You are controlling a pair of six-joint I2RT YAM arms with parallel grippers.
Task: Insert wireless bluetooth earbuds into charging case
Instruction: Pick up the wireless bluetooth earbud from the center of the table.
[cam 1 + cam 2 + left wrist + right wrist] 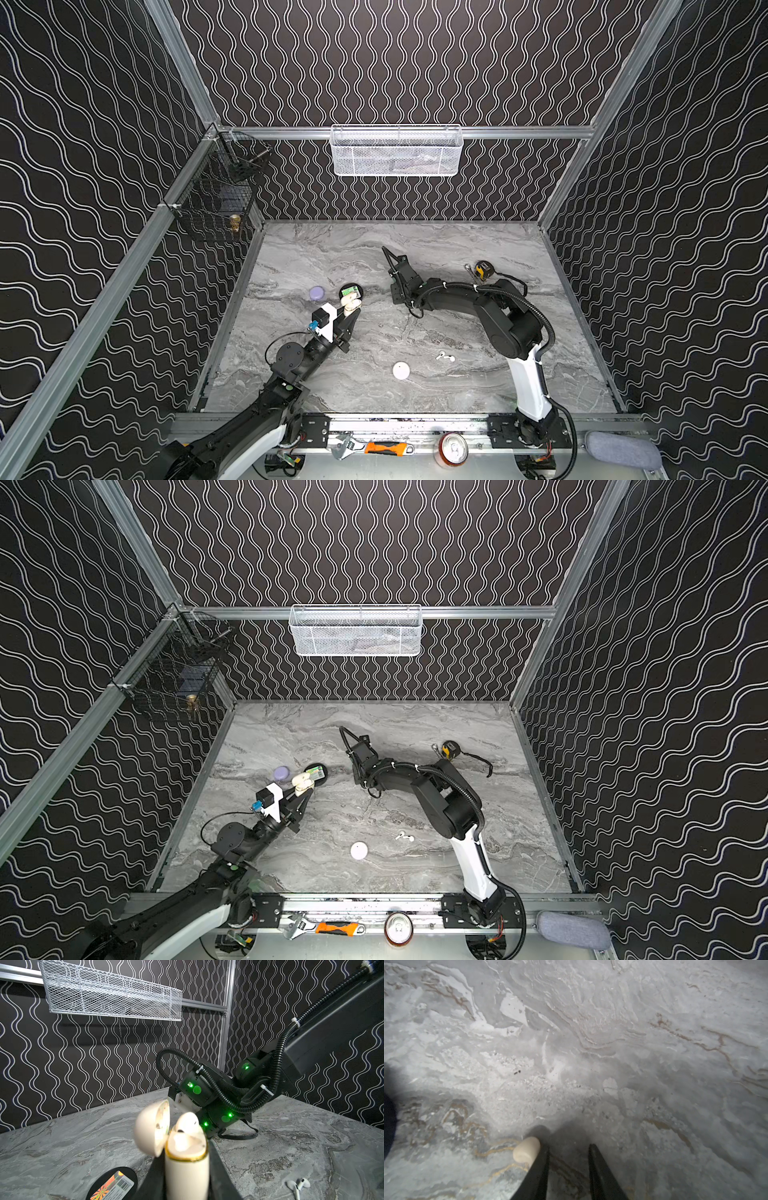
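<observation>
Open cream case (187,1176) — in left pincer (184,1155)

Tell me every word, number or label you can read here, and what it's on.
No text can be read.
Black round disc: sticker with a barcode, print too blurred.
Tape measure: label too small.
Drink can: only its top shows, no lettering legible.

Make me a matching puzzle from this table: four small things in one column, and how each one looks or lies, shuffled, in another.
1 cream case; 2 lilac case; 3 white earbuds; 4 tape measure.
A loose pair, outside any case; B lid open, gripped by the left fingers; C yellow and black; D lid shut, free on the table.
Pairs: 1-B, 2-D, 3-A, 4-C.
</observation>
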